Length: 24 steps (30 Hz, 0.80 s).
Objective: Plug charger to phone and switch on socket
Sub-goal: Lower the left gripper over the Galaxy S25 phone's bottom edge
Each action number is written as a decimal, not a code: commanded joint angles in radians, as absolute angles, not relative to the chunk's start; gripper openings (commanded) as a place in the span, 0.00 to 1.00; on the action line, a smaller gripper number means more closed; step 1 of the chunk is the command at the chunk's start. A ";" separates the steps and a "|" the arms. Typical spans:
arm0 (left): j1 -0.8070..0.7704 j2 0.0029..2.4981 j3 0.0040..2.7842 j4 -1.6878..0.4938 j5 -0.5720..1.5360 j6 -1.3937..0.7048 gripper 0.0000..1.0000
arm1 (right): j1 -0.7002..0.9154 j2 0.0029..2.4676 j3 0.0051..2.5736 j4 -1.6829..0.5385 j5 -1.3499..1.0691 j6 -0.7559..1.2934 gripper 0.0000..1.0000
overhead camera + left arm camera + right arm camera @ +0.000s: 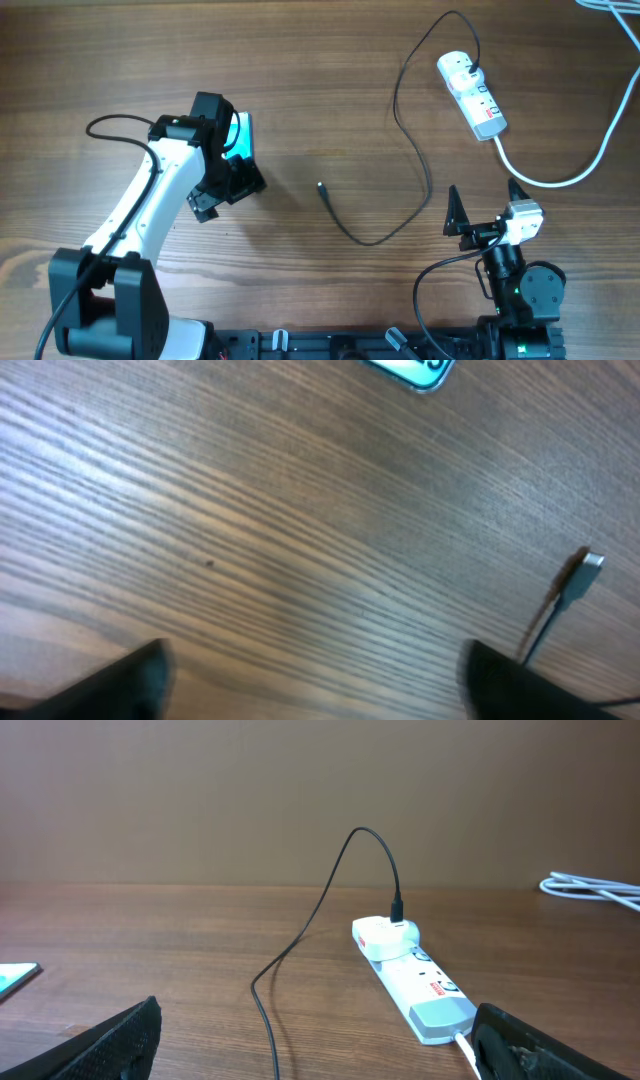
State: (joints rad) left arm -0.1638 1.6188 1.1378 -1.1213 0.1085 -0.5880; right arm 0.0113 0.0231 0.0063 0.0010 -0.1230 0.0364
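Table (300,80): brown wood grain, carrying everything below.
Left gripper (315,665): fingers spread wide, nothing between them, over bare wood near the phone.
Right gripper (485,203): fingers wide apart, holding nothing, near the table's front edge.
Socket (472,95): white strip at far right, black plug in it, white cord (590,165) trailing off.
Charger (410,140): black cable looping from the socket to mid-table.
Phone (240,135): flat, teal screen, partly under the left arm.
Plug tip (585,572): loose on the wood, apart from the phone.

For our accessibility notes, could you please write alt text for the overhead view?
Open left gripper hovers beside the teal phone, with the charger tip lying unplugged nearby on the wooden table. The open right gripper sits near the white socket.
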 commanded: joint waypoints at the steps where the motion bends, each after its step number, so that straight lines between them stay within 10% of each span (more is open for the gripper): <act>1: -0.168 1.633 1.129 -1.106 0.098 -0.596 1.00 | 0.007 0.018 0.005 0.007 -0.123 0.028 1.00; 24: -0.168 1.638 1.129 -0.942 0.028 -0.585 1.00 | 0.007 0.018 0.005 0.007 -0.123 0.028 1.00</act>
